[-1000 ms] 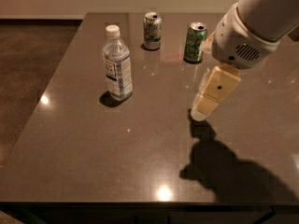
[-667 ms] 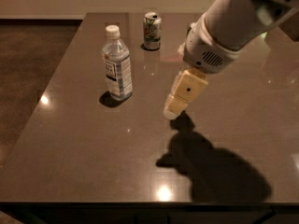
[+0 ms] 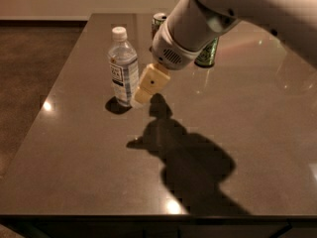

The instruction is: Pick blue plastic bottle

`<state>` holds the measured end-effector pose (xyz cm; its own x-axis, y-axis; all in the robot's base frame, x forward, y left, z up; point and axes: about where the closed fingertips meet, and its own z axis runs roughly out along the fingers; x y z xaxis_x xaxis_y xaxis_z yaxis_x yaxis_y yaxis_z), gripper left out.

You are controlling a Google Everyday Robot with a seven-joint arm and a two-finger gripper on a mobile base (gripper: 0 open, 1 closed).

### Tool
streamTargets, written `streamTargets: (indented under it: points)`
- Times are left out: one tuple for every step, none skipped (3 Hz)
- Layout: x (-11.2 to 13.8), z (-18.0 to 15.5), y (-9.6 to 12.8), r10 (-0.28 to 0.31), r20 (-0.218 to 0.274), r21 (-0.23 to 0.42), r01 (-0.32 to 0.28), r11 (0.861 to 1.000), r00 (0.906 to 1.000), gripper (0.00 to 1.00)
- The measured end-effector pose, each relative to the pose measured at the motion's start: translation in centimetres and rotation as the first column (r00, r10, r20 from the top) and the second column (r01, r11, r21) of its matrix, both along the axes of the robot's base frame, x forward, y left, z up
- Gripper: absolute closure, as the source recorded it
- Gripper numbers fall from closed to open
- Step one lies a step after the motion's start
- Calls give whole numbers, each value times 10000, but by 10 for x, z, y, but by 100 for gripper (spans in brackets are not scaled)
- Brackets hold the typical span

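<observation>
The blue plastic bottle (image 3: 123, 66) is clear with a white cap and a printed label. It stands upright on the dark table (image 3: 89, 157), left of centre. My gripper (image 3: 143, 90) hangs from the white arm that comes in from the upper right. Its cream-coloured fingers reach down to the bottle's right side, close to its lower half.
A green soda can (image 3: 208, 53) stands behind the arm, partly hidden. Another can (image 3: 158, 20) shows only its top at the back, behind the arm. The table's left edge borders a brown carpeted floor (image 3: 34, 63). The arm casts a large shadow on the table's middle.
My arm has swung left across the table, from beside the green can to right next to the bottle. The bottle and the cans have not moved.
</observation>
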<state>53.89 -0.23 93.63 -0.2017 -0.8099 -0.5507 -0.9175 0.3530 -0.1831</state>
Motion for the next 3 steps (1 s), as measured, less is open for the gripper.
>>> streamTargets:
  points:
    - [14,-6,28,-245,-258,756,264,9968,9994,0]
    - [25,-5,53,-345,-401,1402,398,9893,9986,0]
    - [35,-7,66,-478,-429,1670,543,9845,9979,19]
